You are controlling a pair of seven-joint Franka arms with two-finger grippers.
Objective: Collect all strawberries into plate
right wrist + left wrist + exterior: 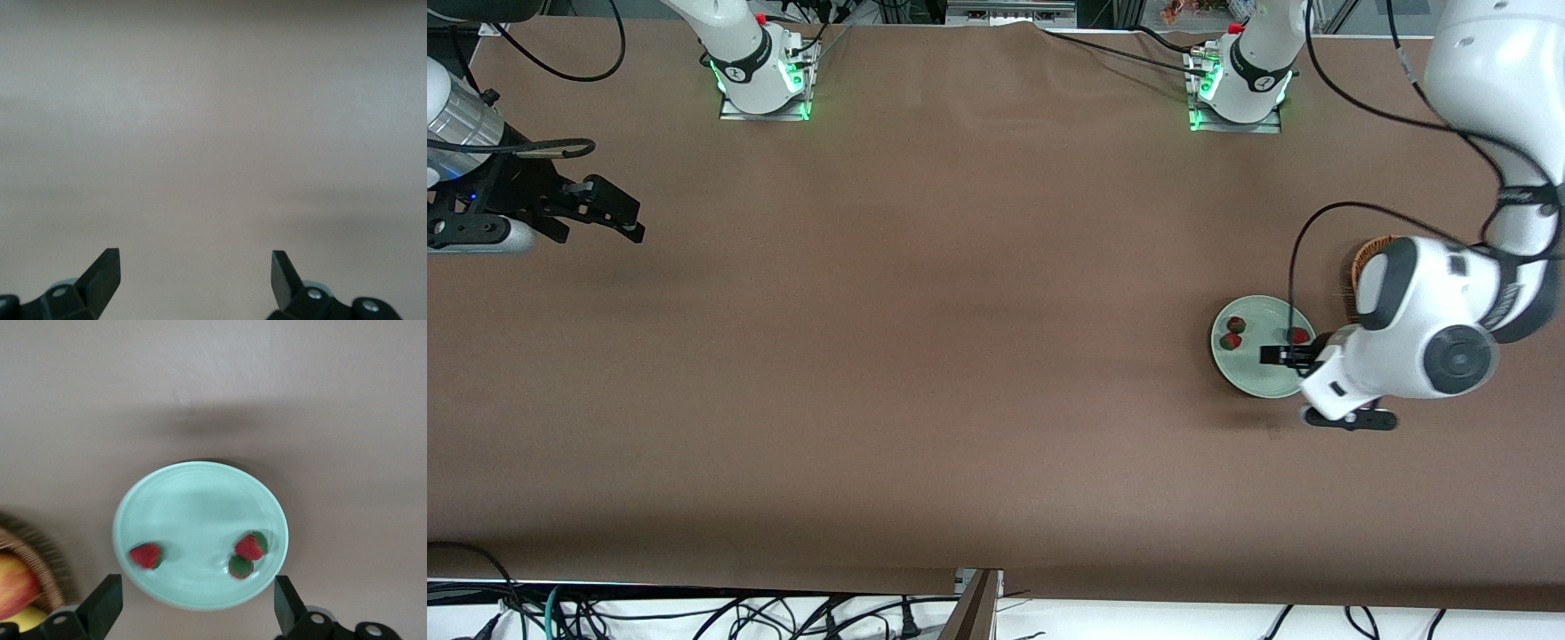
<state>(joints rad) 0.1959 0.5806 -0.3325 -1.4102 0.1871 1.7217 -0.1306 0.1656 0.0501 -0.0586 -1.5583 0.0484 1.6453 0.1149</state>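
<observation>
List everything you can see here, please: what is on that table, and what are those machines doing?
strawberries: three, red with green tops, all in the plate; two side by side, one apart.
plate: one, pale mint green, toward the left arm's end of the table.
basket: one, brown wicker, beside the plate, mostly hidden by the arm.
apple: one, red and yellow, in the basket.
table: one, brown.
left gripper: open, over the plate.
right gripper: open, waiting over bare table.
</observation>
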